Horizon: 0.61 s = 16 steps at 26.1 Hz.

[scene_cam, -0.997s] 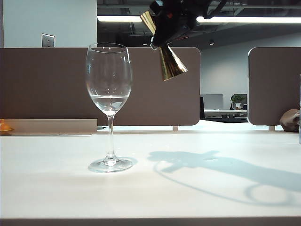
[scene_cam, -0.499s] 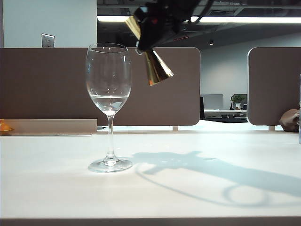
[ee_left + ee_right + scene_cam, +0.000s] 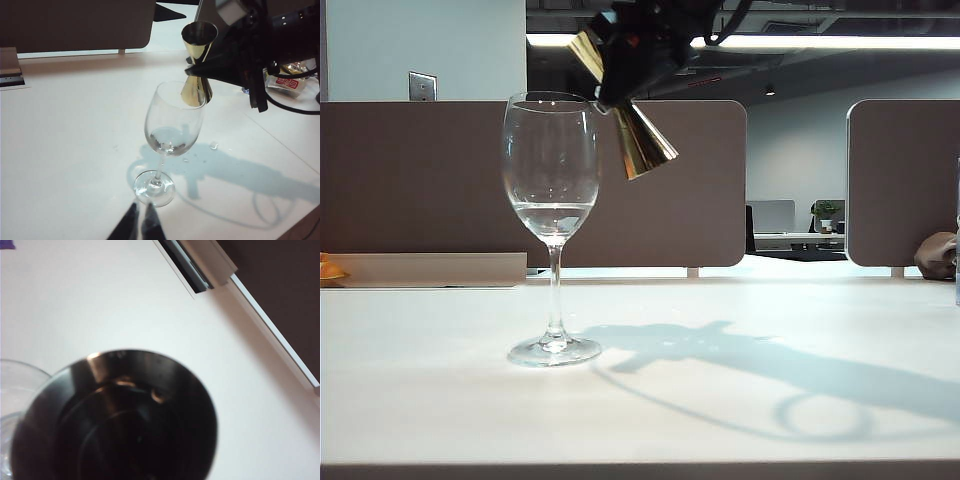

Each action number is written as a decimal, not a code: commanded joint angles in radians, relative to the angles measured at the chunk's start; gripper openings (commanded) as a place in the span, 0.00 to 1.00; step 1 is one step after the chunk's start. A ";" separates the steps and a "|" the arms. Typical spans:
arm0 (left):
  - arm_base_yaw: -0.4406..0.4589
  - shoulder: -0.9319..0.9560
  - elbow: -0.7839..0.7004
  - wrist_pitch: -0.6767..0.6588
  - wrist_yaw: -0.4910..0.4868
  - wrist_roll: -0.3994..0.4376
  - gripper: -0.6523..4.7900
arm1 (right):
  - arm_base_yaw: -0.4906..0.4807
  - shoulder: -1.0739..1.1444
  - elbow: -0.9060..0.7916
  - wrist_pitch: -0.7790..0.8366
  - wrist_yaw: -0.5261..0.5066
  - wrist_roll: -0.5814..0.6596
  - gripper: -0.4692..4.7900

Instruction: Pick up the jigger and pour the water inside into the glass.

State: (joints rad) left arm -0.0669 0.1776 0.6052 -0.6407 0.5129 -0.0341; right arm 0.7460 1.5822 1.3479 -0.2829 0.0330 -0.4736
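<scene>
Exterior view: shiny gold hourglass-shaped metal jigger [image 3: 630, 120] held clamped at waist by right hand [image 3: 638, 55], tilted, upper mouth aimed at rim of tall clear stemmed wine glass [image 3: 551, 200] just beside, on white desk [image 3: 720, 400]. Shallow clear water [image 3: 552, 212] seen in bowl. Left hand [image 3: 139, 225] parked high above desk, fingers seemingly narrow, empty.
</scene>
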 commanded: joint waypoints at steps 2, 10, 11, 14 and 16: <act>0.002 0.001 0.003 0.009 0.004 0.004 0.16 | 0.012 -0.004 0.005 0.002 0.019 -0.011 0.09; 0.002 0.001 0.003 0.009 0.004 0.004 0.16 | 0.012 -0.005 0.005 -0.039 0.042 -0.092 0.09; 0.002 0.001 0.003 0.009 0.004 0.004 0.16 | 0.012 -0.005 0.005 -0.042 0.050 -0.109 0.09; 0.002 0.001 0.003 0.009 0.004 0.004 0.16 | 0.013 -0.005 0.005 -0.055 0.063 -0.151 0.09; 0.002 0.001 0.003 0.009 0.004 0.004 0.16 | 0.021 -0.004 0.005 -0.058 0.077 -0.178 0.09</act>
State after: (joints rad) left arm -0.0669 0.1776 0.6052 -0.6411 0.5129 -0.0341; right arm 0.7574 1.5829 1.3479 -0.3508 0.0929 -0.6231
